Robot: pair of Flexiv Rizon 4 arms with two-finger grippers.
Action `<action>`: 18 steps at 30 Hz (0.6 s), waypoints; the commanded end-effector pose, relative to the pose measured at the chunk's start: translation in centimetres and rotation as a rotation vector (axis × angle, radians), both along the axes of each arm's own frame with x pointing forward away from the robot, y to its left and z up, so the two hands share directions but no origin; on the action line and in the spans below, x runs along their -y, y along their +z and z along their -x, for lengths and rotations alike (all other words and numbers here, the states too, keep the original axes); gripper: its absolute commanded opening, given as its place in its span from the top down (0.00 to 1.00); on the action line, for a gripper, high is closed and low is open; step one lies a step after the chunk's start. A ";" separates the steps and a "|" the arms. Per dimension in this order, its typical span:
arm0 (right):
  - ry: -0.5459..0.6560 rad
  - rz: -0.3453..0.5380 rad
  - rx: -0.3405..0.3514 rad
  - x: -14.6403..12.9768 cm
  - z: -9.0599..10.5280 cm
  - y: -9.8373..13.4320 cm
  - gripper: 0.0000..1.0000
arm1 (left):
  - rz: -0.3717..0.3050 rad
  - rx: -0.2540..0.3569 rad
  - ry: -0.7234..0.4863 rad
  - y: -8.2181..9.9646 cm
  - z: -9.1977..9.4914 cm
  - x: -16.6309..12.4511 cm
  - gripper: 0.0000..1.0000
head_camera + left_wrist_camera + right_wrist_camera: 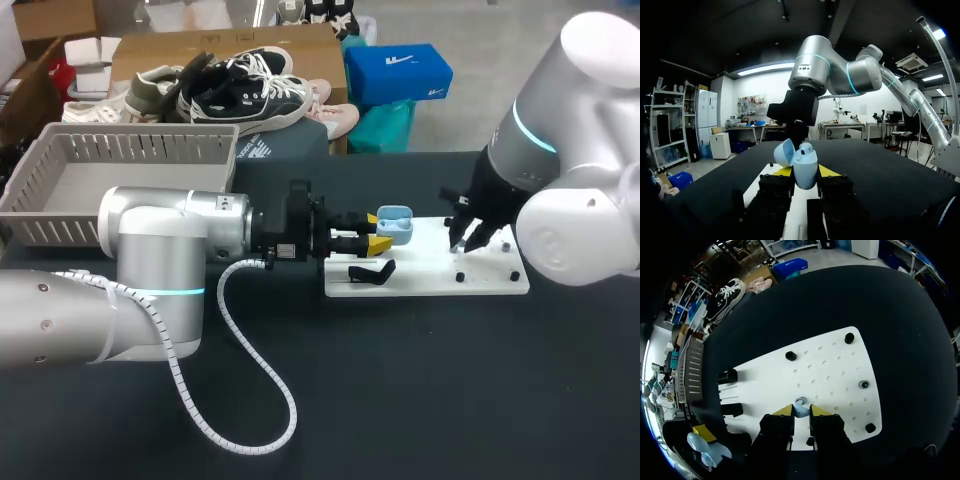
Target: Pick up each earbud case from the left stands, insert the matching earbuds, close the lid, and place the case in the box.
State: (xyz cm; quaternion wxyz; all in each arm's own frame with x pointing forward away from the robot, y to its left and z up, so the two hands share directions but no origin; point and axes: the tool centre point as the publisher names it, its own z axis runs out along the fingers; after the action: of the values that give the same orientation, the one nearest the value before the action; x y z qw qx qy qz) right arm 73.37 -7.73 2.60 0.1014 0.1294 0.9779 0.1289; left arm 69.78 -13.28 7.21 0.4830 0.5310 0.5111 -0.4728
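The head camera is looking down from above and behind onto the counter point(430, 400), standing far enough back to be taking in the whole white board point(480, 275). The left wrist camera is riding low, facing level along the left pincer point(805, 172) across the counter toward the right arm point(830, 65), with the pale blue case point(805, 167) it is gripping looming right before the lens. The right wrist camera is staring straight down past the right pincer point(801, 411) and the earbud point(800, 412) nipped in it, sitting close over the board. All three views are sharing the case; the head and right wrist views are also sharing the board.
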 end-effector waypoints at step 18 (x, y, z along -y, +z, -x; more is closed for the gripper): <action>0.000 0.002 0.067 0.5 4.6 12.7 1.00 | 0.001 0.002 0.005 0.0 0.1 0.0 1.00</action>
State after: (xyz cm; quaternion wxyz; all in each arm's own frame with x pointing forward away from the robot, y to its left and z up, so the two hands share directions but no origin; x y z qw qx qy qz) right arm 70.81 -7.93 11.59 0.1321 0.1271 0.9732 0.1386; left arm 69.78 -13.28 7.21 0.4830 0.5310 0.5111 -0.4728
